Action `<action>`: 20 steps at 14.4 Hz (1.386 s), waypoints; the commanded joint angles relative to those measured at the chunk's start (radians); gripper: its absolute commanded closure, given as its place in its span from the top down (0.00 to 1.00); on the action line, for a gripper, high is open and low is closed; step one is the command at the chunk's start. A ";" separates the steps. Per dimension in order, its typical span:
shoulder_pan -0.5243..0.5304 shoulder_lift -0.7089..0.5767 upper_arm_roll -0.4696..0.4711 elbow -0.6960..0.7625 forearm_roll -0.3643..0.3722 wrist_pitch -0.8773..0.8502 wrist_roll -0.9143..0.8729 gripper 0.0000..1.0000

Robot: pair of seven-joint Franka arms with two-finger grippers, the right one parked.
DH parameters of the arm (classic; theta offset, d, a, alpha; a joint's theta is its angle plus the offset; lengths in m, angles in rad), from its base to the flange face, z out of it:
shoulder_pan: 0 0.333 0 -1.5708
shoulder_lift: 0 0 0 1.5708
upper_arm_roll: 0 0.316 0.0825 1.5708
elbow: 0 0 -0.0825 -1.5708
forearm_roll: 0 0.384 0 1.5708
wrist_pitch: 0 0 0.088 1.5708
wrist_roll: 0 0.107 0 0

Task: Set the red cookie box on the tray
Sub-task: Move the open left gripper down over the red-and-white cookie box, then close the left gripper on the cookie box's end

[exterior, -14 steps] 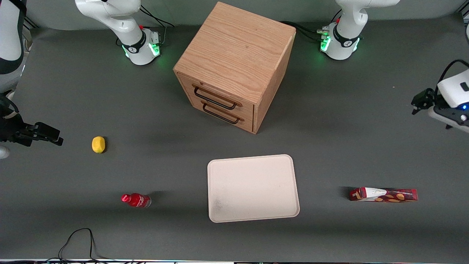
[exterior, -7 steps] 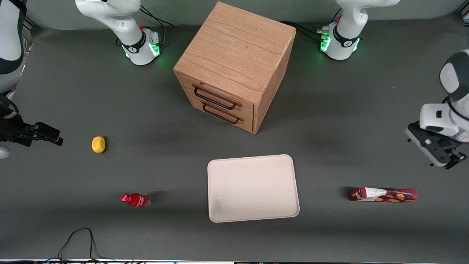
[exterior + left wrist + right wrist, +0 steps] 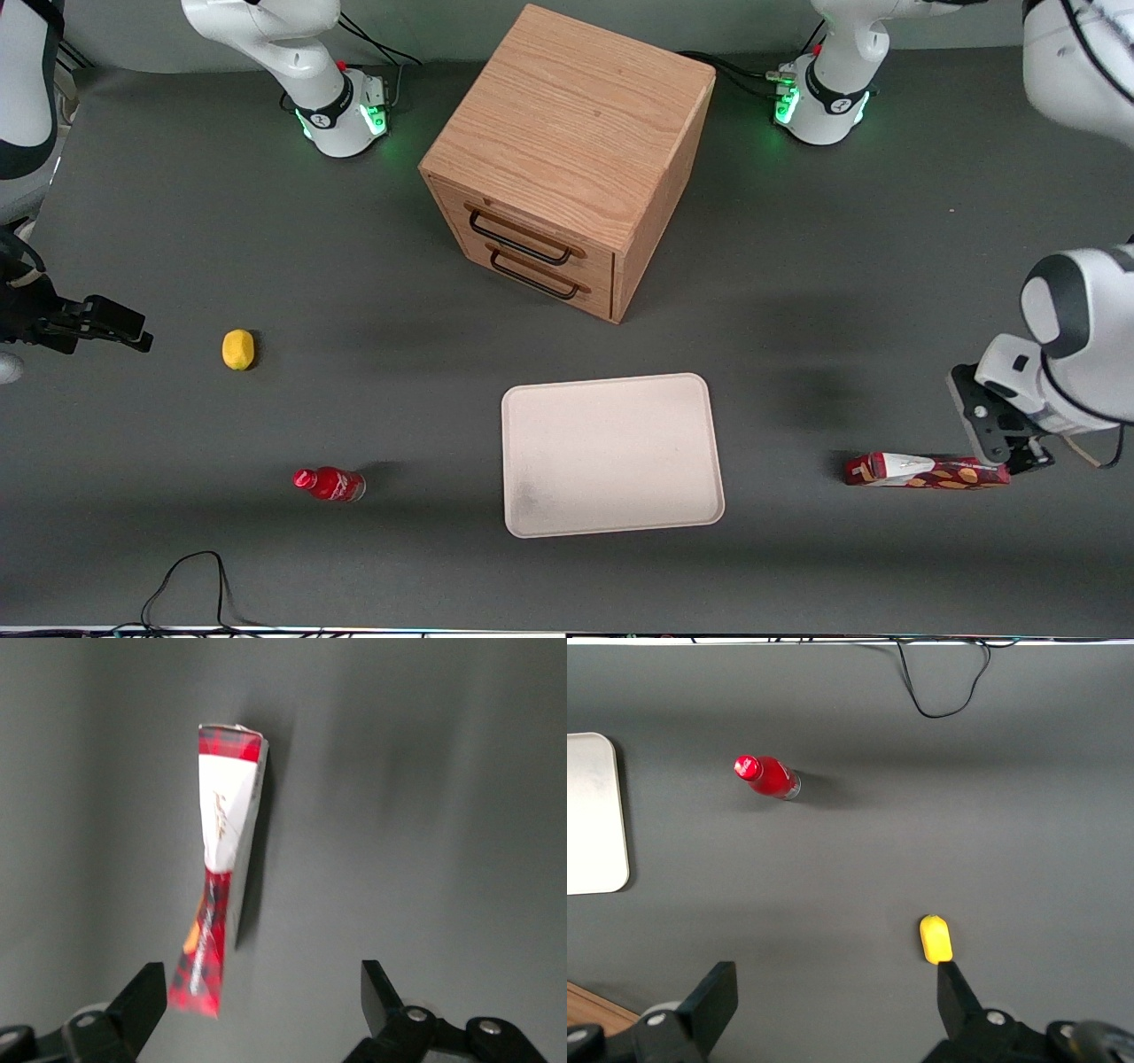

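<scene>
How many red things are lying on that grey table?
2. The long dark-red cookie box lies toward the working arm's end, beside the open end effector. The small red bottle lies toward the parked arm's end. The wooden cabinet may hide others.

White arm; black end effector

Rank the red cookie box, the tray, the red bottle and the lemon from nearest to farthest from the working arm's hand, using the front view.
From the open hand:
1. Red cookie box, directly beside the hand.
2. Tray, mid-table.
3. Red bottle, toward the parked arm's end.
4. Lemon, farther toward that end.
</scene>
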 commanded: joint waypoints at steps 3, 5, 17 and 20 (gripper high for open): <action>0.008 0.149 -0.005 0.153 -0.024 0.008 0.057 0.98; 0.006 0.175 -0.004 0.152 -0.022 0.043 0.059 0.98; 0.008 0.269 -0.004 0.118 -0.067 0.207 0.118 0.19; 0.005 0.265 -0.004 0.121 -0.068 0.207 0.160 0.00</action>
